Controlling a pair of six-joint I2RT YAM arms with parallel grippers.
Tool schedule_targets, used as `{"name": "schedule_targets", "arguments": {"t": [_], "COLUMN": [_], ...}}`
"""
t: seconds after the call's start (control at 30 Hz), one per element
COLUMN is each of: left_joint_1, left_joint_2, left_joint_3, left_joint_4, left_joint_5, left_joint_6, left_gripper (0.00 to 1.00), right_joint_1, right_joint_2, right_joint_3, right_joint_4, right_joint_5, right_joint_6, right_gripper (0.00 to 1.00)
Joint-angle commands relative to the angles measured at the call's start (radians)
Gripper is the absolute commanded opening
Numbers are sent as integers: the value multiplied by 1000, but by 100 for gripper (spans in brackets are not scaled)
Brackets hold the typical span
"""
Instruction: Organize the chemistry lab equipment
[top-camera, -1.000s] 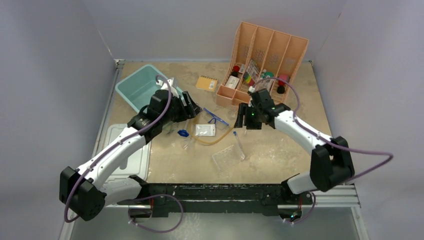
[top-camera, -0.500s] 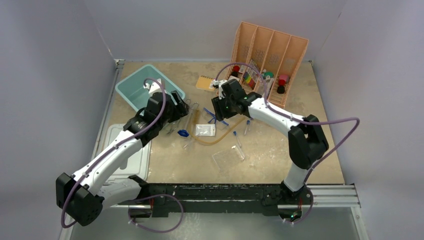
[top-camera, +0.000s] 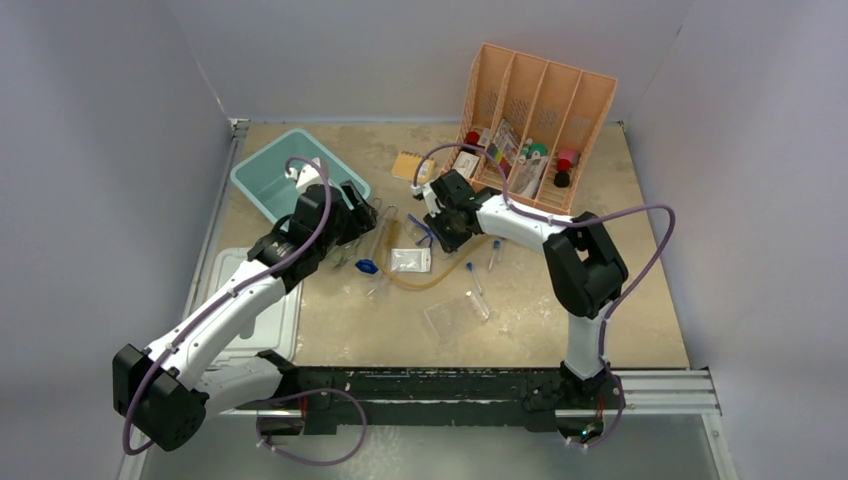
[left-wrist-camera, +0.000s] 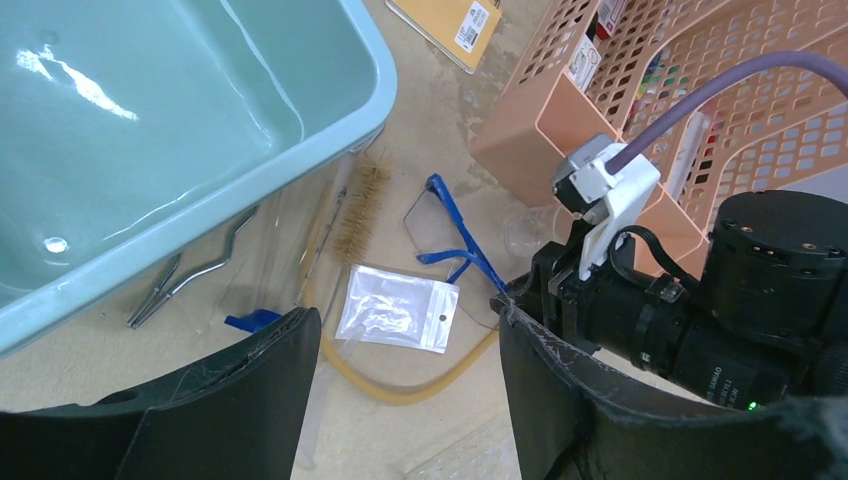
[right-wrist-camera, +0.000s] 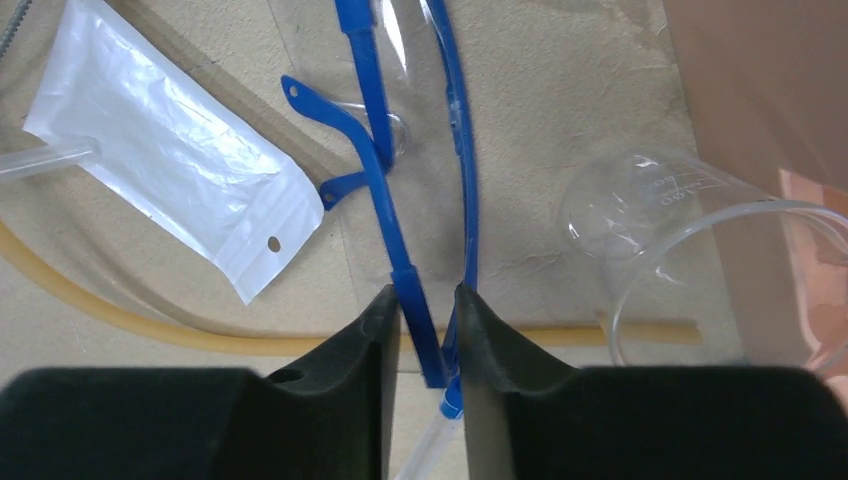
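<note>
Right gripper (right-wrist-camera: 428, 300) fingers sit narrowly either side of the blue-framed goggles (right-wrist-camera: 385, 210) temple arm, just beside the small clear bag (right-wrist-camera: 170, 150); can't tell if it's pinched yet. Seat the pads squarely before lifting, since the thin arm may twist out. Left gripper (left-wrist-camera: 410, 330) fingers wide apart, empty.

no readable text, faint print on beaker (right-wrist-camera: 640, 205), barcode sticker (left-wrist-camera: 471, 17) on notepad (left-wrist-camera: 438, 18)

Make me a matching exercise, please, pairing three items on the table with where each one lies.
Items:
1. goggles
2. metal tongs
3. small clear bag

Places:
A. beside the teal bin
B. in the bend of the amber tubing
C. between the fingers of the right gripper

Pairs: 1-C, 2-A, 3-B.
</note>
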Motion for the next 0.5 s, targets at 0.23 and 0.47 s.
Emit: {"name": "schedule_targets", "arguments": {"t": [0.23, 0.47], "left_joint_1": [-2, -1], "left_joint_2": [2, -15], "left_joint_3": [3, -19], "left_joint_4": [40, 114], "left_joint_5": [0, 32], "left_joint_6": [-71, -123], "left_gripper": [65, 65], "right_joint_1": [15, 12], "right_joint_2": [-107, -337], "right_joint_3": [4, -80], "right_joint_4": [12, 103], "right_joint_5": [-46, -206], "right_joint_6": [-62, 74], "right_gripper": [0, 0]}}
